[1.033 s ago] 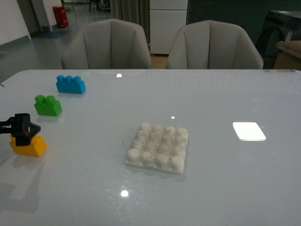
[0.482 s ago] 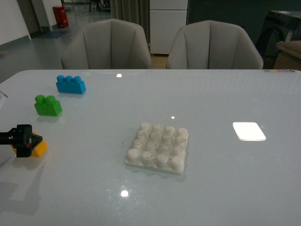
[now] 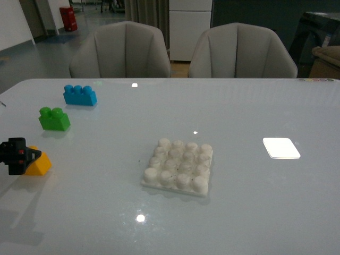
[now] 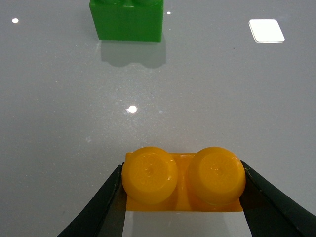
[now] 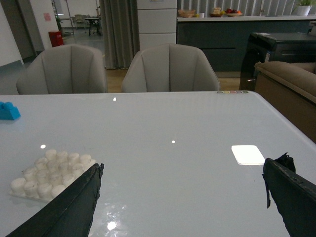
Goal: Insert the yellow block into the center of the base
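My left gripper (image 3: pixel 24 158) is shut on the yellow block (image 3: pixel 38 164) at the table's far left edge. In the left wrist view the yellow block (image 4: pixel 182 180) shows its two round studs, with a black finger pressed on each end and my left gripper (image 4: pixel 183 190) closed around it. The white studded base (image 3: pixel 178 167) lies flat near the table's middle, well to the right of the block; it also shows in the right wrist view (image 5: pixel 49 172). My right gripper (image 5: pixel 182 197) is open and empty above the table.
A green two-stud brick (image 3: pixel 53 118) and a blue three-stud brick (image 3: pixel 79 95) sit at the back left. The green brick (image 4: pixel 126 19) is just beyond the held block. A white glare patch (image 3: pixel 281 147) lies right of the base. Two chairs stand behind the table.
My left gripper has stayed near the table's left edge with the yellow block, which now sits square in its grip. The base and other bricks have not moved.
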`<state>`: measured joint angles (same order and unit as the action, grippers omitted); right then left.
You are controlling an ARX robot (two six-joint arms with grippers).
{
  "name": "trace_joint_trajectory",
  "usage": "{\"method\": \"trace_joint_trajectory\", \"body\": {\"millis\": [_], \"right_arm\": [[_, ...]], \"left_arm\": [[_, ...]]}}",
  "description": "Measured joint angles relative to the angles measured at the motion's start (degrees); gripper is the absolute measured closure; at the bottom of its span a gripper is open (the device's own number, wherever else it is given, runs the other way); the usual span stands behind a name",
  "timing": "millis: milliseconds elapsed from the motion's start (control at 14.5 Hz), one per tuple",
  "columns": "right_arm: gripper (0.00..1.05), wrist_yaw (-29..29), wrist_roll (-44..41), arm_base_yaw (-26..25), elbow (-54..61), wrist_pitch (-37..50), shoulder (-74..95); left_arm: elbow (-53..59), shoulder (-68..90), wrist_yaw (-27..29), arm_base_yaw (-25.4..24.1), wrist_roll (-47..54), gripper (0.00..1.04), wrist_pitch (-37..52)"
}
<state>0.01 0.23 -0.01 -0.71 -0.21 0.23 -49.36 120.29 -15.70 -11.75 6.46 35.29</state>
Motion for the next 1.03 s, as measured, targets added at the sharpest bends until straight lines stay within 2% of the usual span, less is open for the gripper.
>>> {"method": "trace_joint_trajectory", "body": {"millis": [138, 275, 482, 551, 689, 1033], "right_arm": [[0.06, 0.0, 0.0, 0.0, 0.0, 0.0, 0.0], [0.06, 0.0, 0.0, 0.0, 0.0, 0.0, 0.0], [0.06, 0.0, 0.0, 0.0, 0.0, 0.0, 0.0], [0.06, 0.0, 0.0, 0.0, 0.0, 0.0, 0.0], [0.06, 0.0, 0.0, 0.0, 0.0, 0.0, 0.0], [0.06, 0.0, 0.0, 0.0, 0.0, 0.0, 0.0]], "left_arm": [[1.6, -3.1, 0.3, 1.2, -2.1, 0.47, -0.8], [4.3, -9.3, 3.6, 4.3, -3.6, 0.47, -1.3], [14.6, -24.3, 10.8, 12.9, -8.9, 0.47, -2.9], [17.1, -27.8, 15.6, 19.7, -10.3, 0.47, -2.6], [16.0, -25.1, 18.6, 25.5, -11.0, 0.47, -1.4], [4.9, -12.8, 25.4, 38.8, -13.8, 0.47, -0.5]]}}
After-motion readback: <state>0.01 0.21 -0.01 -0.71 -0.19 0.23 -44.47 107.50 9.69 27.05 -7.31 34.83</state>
